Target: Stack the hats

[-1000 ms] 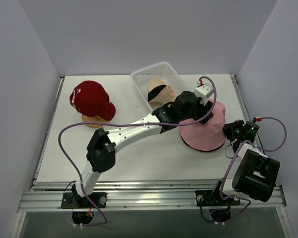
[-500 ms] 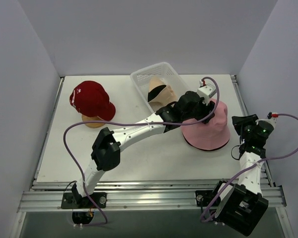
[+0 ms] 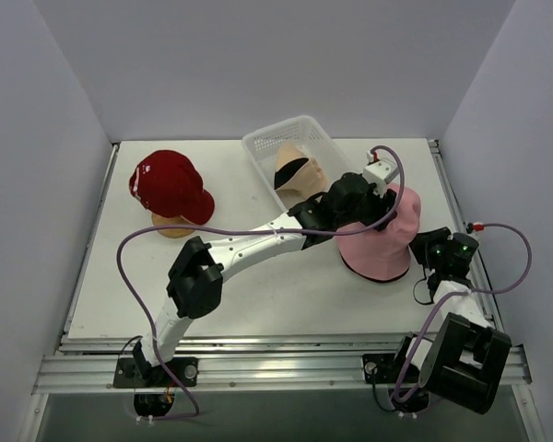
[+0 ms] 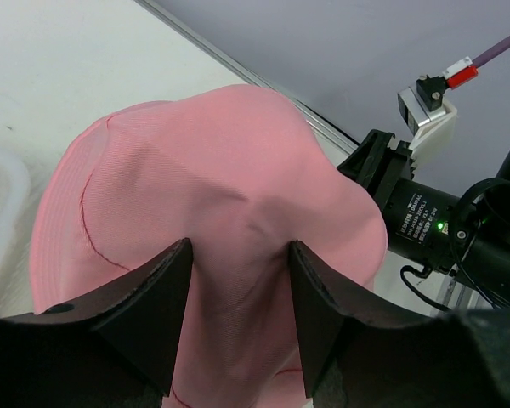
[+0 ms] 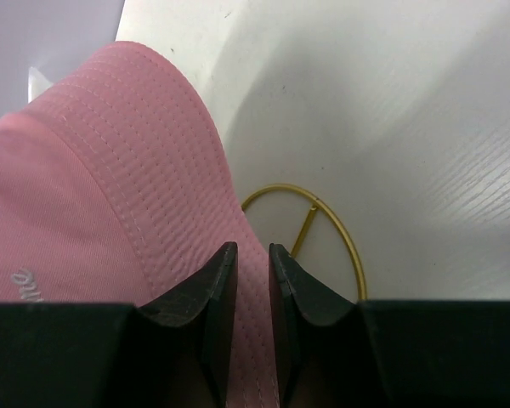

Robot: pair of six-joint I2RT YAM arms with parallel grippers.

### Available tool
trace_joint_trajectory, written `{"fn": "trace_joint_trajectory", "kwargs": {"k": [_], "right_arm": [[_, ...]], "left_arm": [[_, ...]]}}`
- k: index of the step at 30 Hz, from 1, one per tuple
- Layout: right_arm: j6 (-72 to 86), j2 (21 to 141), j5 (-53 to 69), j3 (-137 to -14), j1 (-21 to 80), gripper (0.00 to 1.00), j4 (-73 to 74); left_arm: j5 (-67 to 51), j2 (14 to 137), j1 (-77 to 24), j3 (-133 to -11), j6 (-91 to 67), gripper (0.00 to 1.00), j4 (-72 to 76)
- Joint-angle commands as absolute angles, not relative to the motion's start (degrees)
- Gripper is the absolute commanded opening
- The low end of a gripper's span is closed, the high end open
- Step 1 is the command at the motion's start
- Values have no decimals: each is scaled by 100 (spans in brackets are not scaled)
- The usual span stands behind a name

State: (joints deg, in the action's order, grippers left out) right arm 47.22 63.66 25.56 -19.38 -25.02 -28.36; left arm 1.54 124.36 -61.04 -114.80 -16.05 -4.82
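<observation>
**Two hands on the pink bucket hat at the right edge**

And here we are on the right side of the bench (image 3: 258,285); the pink bucket hat (image 3: 380,250) sits close to the right edge, about halfway back; the left hand (image 4: 238,251) is on its crown, fingers half spread and clamped on either side of a raised fold of fabric; the right hand (image 5: 252,251) is at the brim on the side nearest the right edge, fingers pressed nearly together and pinching the stitched brim between them.

Look at what crowds the spot; the left arm (image 3: 249,244) stretches diagonally across the bench from the near left corner, passing just in front of the white mesh basket (image 3: 258,147); its purple cable (image 3: 138,241) loops out over the bench towards the left edge; just beside the brim, a thin yellow wire ring (image 5: 340,225) lies flat on the bench, partly under the hat.

Over to the containers; the basket sits askew at the far edge, near the middle; inside it a tan hat (image 3: 290,155), with a sliver of black hat (image 3: 293,170) against it; how they are layered cannot be told.

Well apart, towards the far left corner, the red cap (image 3: 169,182) with white marks sits on a wooden stand (image 3: 170,226), its peak pointing to the near right.
</observation>
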Motion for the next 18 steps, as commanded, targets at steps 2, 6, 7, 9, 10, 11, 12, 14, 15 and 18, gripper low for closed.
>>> {"fn": "trace_joint_trajectory", "kwargs": {"k": [2,6,7,9,10,11,12,14,15,18], "right_arm": [[4693,6547,2408,-1907,-2461,18,-3269],[4588,6767,2399,-1872,-2566,18,-3366],[4570,6794,2399,-1855,-2610,18,-3392],[4518,6838,2408,-1837,-2707,18,-3392],[4491,6838,2426,-1837,-2733,18,-3393],[4474,6820,2426,-1854,-2742,18,-3366],[4448,6794,2408,-1898,-2760,18,-3323],[4421,6724,2373,-1925,-2760,18,-3226],[4421,6663,2364,-1960,-2768,18,-3191],[4421,6618,2373,-1977,-2769,18,-3146]], "left_arm": [[228,12121,-6135,-11276,-1600,58,-624],[307,11708,-6144,-10996,-1591,63,-536],[360,11568,-6135,-10760,-1573,63,-501],[561,11172,-6144,-10487,-1494,63,-405],[667,11040,-6144,-10346,-1416,64,-396],[764,10804,-6144,-10101,-1380,64,-404],[886,10697,-6126,-9977,-1362,64,-422],[1054,10443,-6091,-9626,-1345,66,-370],[1055,10381,-6056,-9520,-1371,66,-343],[1002,10196,-5959,-9238,-1398,67,-290]]}}
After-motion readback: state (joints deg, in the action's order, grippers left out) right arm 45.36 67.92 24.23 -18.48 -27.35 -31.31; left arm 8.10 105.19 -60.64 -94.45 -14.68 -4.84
